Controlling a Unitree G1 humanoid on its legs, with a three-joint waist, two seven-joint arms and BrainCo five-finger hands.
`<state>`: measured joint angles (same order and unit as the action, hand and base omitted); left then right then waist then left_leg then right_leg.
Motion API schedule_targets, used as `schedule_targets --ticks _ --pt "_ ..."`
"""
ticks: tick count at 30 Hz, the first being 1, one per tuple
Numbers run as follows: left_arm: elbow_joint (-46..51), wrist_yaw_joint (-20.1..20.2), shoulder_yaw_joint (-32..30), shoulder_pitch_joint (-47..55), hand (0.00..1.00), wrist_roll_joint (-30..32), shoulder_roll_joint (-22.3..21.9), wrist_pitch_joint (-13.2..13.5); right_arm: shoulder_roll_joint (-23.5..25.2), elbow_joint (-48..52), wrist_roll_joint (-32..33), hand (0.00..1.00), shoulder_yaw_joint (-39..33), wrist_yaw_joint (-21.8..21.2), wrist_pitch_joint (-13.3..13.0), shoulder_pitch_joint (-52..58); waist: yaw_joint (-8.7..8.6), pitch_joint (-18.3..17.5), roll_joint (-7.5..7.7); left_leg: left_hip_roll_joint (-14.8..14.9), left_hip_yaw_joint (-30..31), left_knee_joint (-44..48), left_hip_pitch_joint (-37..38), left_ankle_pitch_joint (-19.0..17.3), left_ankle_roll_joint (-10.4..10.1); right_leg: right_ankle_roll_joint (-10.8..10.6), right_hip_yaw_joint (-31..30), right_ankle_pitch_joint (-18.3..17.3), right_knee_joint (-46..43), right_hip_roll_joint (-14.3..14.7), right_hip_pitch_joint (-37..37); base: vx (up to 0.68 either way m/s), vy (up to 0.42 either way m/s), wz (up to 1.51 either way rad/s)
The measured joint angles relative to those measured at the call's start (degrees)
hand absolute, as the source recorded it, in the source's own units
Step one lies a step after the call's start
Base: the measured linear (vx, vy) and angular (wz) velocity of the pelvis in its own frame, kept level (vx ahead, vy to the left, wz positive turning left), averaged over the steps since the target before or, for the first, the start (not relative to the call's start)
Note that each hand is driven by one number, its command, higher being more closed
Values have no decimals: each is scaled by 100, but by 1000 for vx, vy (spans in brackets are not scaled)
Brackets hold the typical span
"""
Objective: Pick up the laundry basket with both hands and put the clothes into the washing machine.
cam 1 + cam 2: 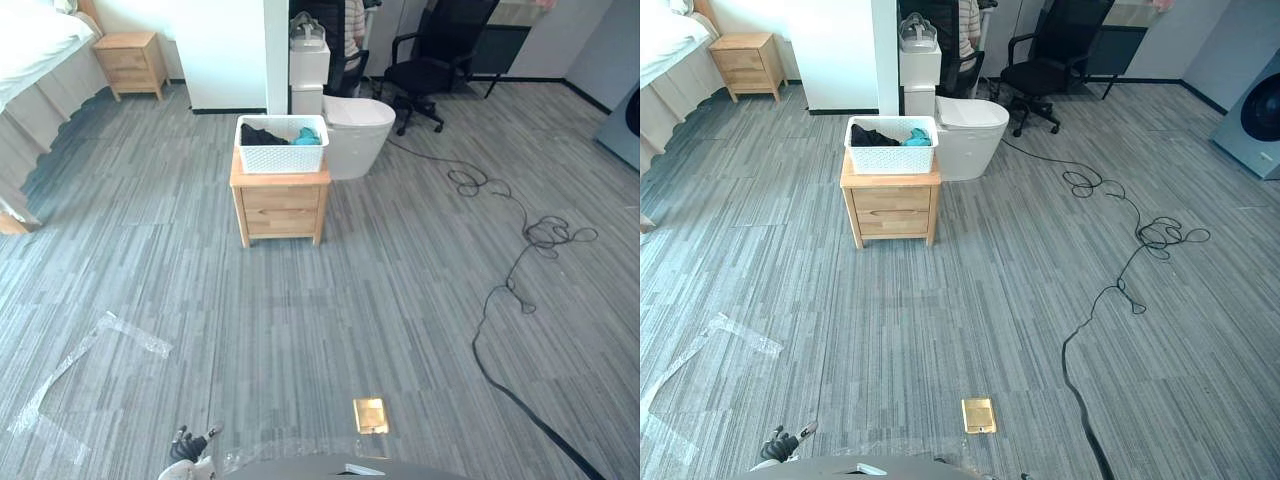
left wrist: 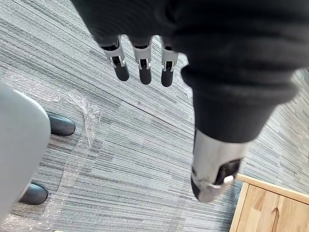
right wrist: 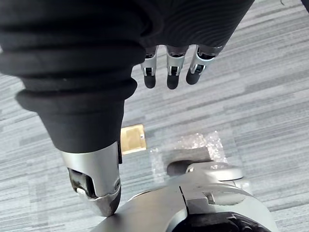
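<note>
A white laundry basket (image 1: pixel 282 145) stands on a wooden nightstand (image 1: pixel 281 208) in the middle of the room, several steps ahead of me. Dark and teal clothes (image 1: pixel 290 134) lie inside it. The grey washing machine (image 1: pixel 1252 122) with its dark round door stands at the far right wall. My left hand (image 2: pixel 142 63) hangs low by my side, far from the basket, with straight fingers and nothing in it; it also peeks in as the left hand (image 1: pixel 190 444) at the lower edge. My right hand (image 3: pixel 168 65) hangs the same way over the floor, fingers relaxed and empty.
A white toilet (image 1: pixel 355 132) sits just right of the nightstand, with a black office chair (image 1: pixel 435 60) behind it. A bed (image 1: pixel 30 55) and a second nightstand (image 1: pixel 131 63) are at the far left. A brass floor plate (image 1: pixel 370 415) and clear tape (image 1: pixel 90 350) lie near me.
</note>
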<state>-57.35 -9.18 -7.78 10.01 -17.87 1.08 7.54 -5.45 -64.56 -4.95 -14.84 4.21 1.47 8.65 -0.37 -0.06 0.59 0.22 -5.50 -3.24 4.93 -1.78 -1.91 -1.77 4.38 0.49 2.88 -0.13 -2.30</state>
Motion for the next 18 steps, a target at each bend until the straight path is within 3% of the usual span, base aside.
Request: schedule_targets --ticks 11,18 --pt "-5 333 128 0 0 -7 36 42 7 41 1 0 8 -5 0 -38 28 34 13 0 25 -155 21 162 90 18 112 103 175 10 -76 -65 -7 3" --pt "-75 133 128 -40 0 -1 42 44 11 35 0 0 9 -6 3 -39 26 42 30 1 29 -160 18 171 87 53 123 135 177 13 -81 -13 -2 0"
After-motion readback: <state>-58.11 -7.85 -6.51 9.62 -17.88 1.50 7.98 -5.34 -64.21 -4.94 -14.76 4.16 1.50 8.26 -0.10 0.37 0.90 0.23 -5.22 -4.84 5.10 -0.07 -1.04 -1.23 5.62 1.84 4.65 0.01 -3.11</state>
